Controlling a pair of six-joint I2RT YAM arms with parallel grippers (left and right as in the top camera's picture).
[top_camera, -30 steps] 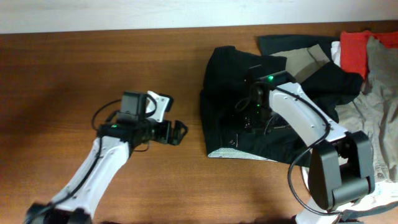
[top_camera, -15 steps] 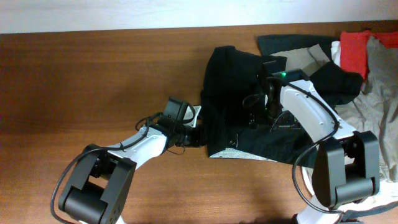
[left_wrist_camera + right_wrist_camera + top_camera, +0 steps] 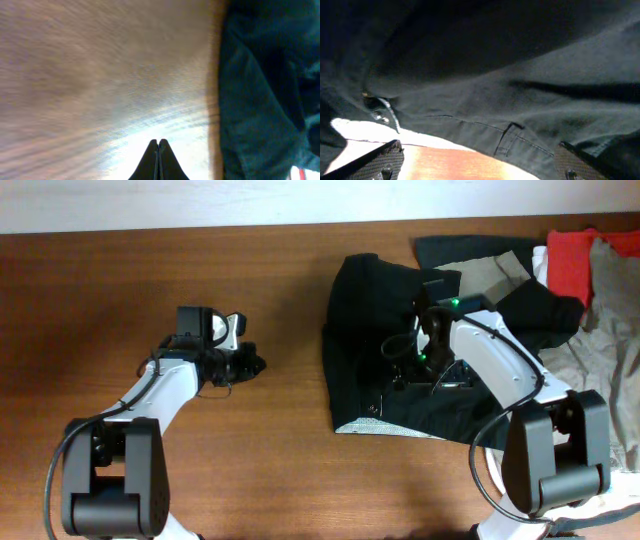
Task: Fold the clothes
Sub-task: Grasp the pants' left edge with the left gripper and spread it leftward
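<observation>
shorts point(image 3: 372, 330): long axis near–far, waistband point(image 3: 385, 426) turned twd near edge
L gripper point(image 3: 158, 146): jaws held together
R gripper point(image 3: 480, 159): jaws spread, over shorts

Now left end effector point(image 3: 257, 364) backed leftward, away from black shorts point(image 3: 365, 330).

White links point(image 3: 500, 365), black joints point(image 3: 552, 455), looped cables point(image 3: 470, 470), black left pincer point(image 3: 158, 155)

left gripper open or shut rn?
Shut. In the left wrist view the left gripper fingertips meet with nothing between them, over the wooden table.
</observation>
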